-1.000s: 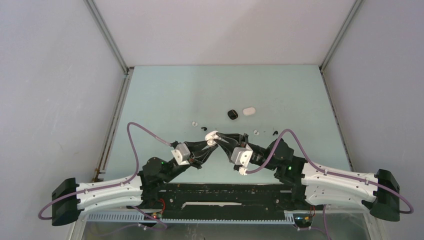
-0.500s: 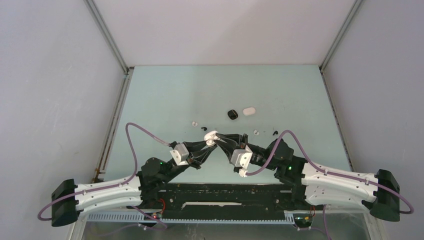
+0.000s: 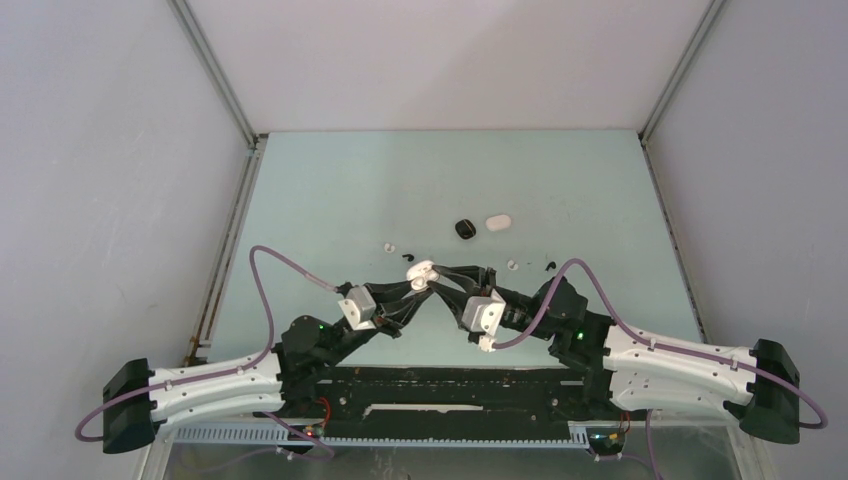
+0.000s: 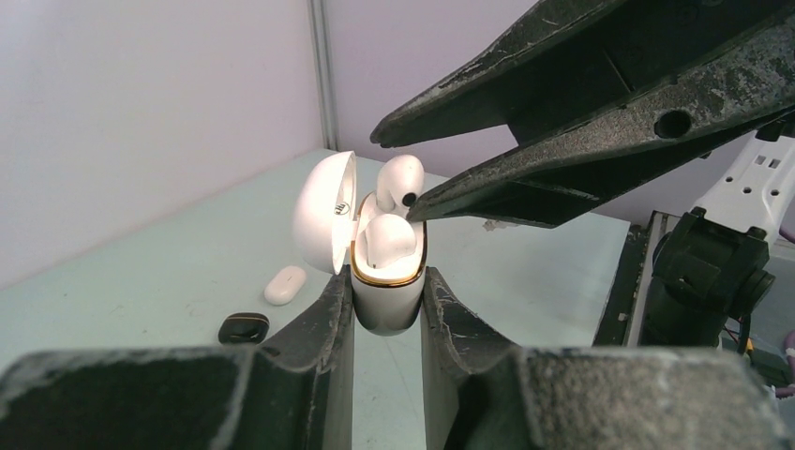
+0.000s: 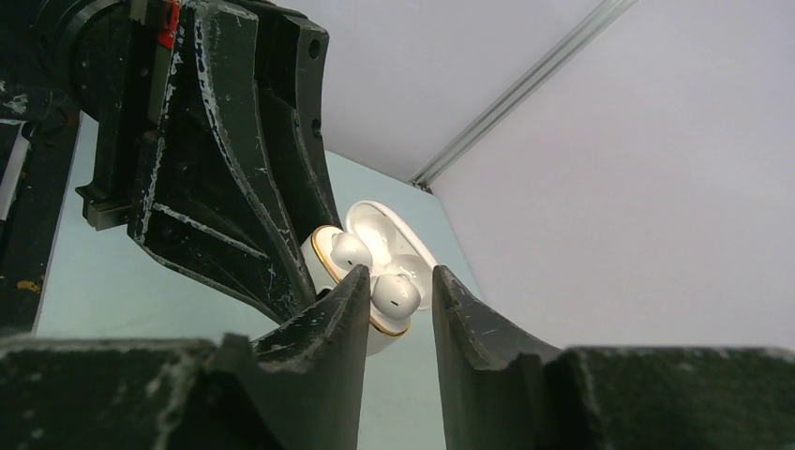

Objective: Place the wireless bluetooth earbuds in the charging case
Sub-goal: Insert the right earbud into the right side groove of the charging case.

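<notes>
White charging case [image 4: 386,302] pinched in left fingers [image 4: 319,342] — right fingers [image 4: 525,178] parted around an earbud [image 4: 398,180].

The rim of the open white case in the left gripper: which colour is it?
The rim is gold; the left wrist view shows it best.

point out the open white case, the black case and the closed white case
open white case [image 4: 386,305]: left wrist view, lower shell
black case [image 4: 244,328]: left wrist view, lid
closed white case [image 4: 284,285]: left wrist view, top
</notes>
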### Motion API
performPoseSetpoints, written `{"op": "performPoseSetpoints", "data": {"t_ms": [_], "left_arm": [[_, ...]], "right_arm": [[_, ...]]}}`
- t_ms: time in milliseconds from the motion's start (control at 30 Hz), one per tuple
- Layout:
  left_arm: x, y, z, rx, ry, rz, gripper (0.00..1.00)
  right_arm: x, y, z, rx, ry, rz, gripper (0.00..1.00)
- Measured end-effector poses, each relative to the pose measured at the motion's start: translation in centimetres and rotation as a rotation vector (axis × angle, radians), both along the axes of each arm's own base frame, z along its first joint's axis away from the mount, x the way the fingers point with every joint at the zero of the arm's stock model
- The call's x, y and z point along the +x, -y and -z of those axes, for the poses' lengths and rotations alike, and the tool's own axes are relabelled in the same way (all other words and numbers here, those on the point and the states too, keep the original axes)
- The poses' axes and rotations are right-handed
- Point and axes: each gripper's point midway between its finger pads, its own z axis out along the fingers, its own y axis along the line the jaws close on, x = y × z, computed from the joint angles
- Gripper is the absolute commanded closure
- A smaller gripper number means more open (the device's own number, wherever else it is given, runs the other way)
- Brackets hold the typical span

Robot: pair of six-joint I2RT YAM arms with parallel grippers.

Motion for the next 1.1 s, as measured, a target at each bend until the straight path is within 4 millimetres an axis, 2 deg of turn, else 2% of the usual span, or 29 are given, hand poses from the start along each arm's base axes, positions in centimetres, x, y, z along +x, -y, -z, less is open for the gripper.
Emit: {"op": "performPoseSetpoints", "data": {"t_ms": [133,400,500,533,567,600,733,833,900,1000,1100], "left_arm": [[0.0,0.1,0.2,0.006,-0.001,0.001,1.0],[0.1,0.4,0.8,0.027,-0.009,0.002,1.0],[0.1,0.4,0.7,0.022,-0.007,0.003,1.0],[0.1,0.4,0.6,0.018,-0.005,0.003,1.0],[0.1,0.4,0.5,0.015,-0.004,0.003,1.0],[0.1,0.4,0.5,0.014,-0.004,0.003,1.0],[0.1,0.8,1.1,0.032,-0.013,0.01,1.0],[0.1,1.4,2.1,0.057,-0.031,0.023,1.0],[0.1,1.8,2.8,0.077,-0.042,0.032,1.0],[0.0,2.3,3.7,0.104,-0.055,0.051,1.0],[-0.4,2.8,4.6,0.138,-0.068,0.079,1.0]], "right_arm": [[0.1,0.0,0.1,0.002,-0.018,0.0,0.57],[0.8,0.2,-0.1,-0.025,-0.108,0.002,0.25],[1.1,0.5,-0.5,-0.079,-0.177,-0.007,0.19],[1.2,0.8,-0.8,-0.105,-0.206,-0.011,0.15],[1.4,1.2,-1.2,-0.122,-0.228,-0.012,0.04],[1.4,1.5,-1.6,-0.137,-0.246,-0.015,0.01],[1.6,4.1,-3.0,-0.218,-0.332,-0.022,0.0],[2.2,6.8,-2.2,-0.28,-0.431,0.002,0.0],[3.1,9.0,-0.2,-0.333,-0.558,0.032,0.01],[4.2,12.0,3.3,-0.381,-0.772,0.081,0.06],[4.6,13.6,6.3,-0.417,-0.955,0.074,0.15]]}}
